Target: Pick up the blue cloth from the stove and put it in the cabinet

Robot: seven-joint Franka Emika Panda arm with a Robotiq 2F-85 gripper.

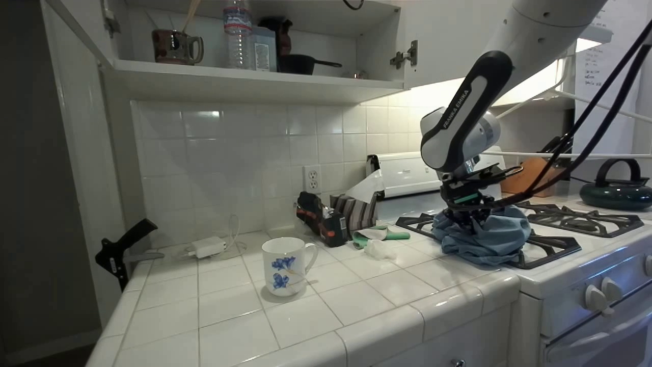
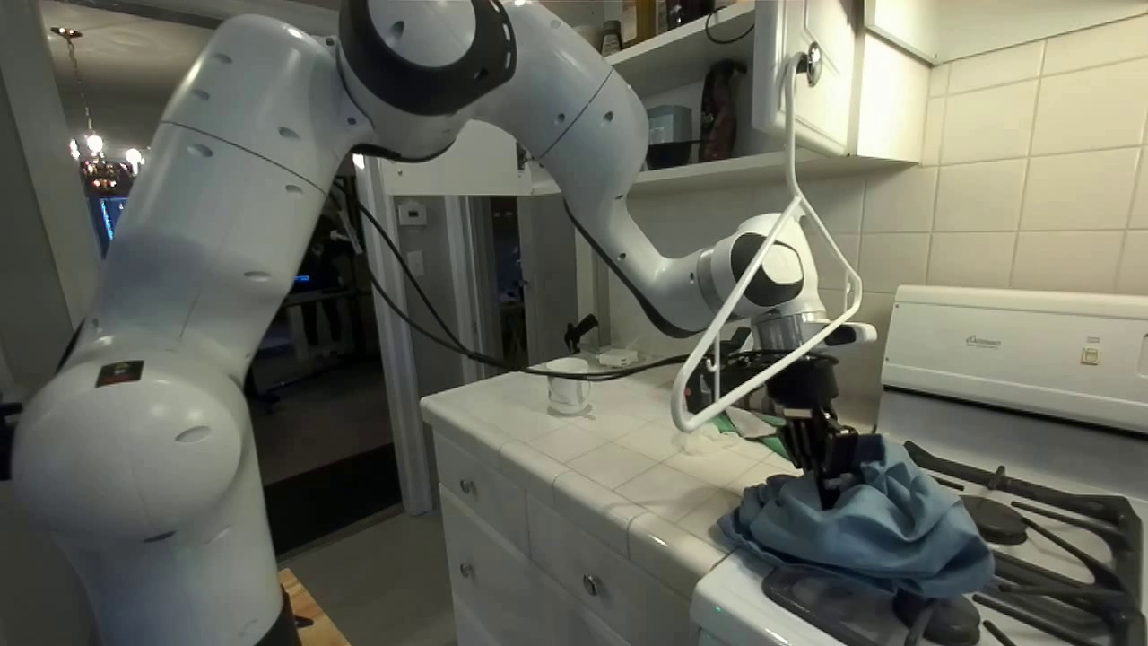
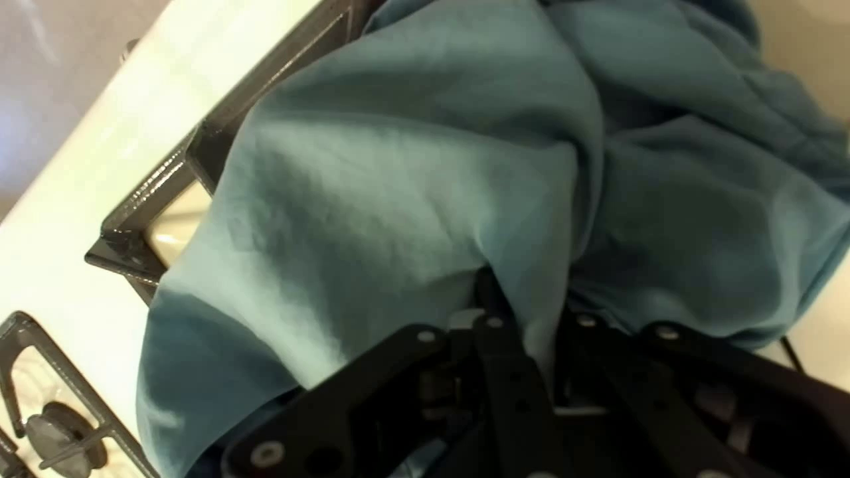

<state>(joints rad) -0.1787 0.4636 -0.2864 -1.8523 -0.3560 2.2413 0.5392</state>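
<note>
The blue cloth (image 1: 496, 237) lies crumpled on the left front burner of the white stove (image 1: 555, 272). It also shows in an exterior view (image 2: 897, 529) and fills most of the wrist view (image 3: 398, 172). My gripper (image 1: 471, 221) points down into the cloth, also in an exterior view (image 2: 830, 484). In the wrist view the gripper (image 3: 531, 312) has its fingers close together with a raised fold of cloth pinched between them. The fingertips are partly hidden in the cloth. The cabinet (image 1: 254, 81) is open above the counter, with a mug, bottle and small pan on its shelf.
A white hanger (image 2: 791, 144) hangs from a cabinet knob near the arm. A flowered mug (image 1: 285, 267), a dark packaged item (image 1: 323, 221) and a green cloth (image 1: 397, 236) are on the counter (image 1: 239, 306). A kettle (image 1: 616, 196) sits at the stove's far side.
</note>
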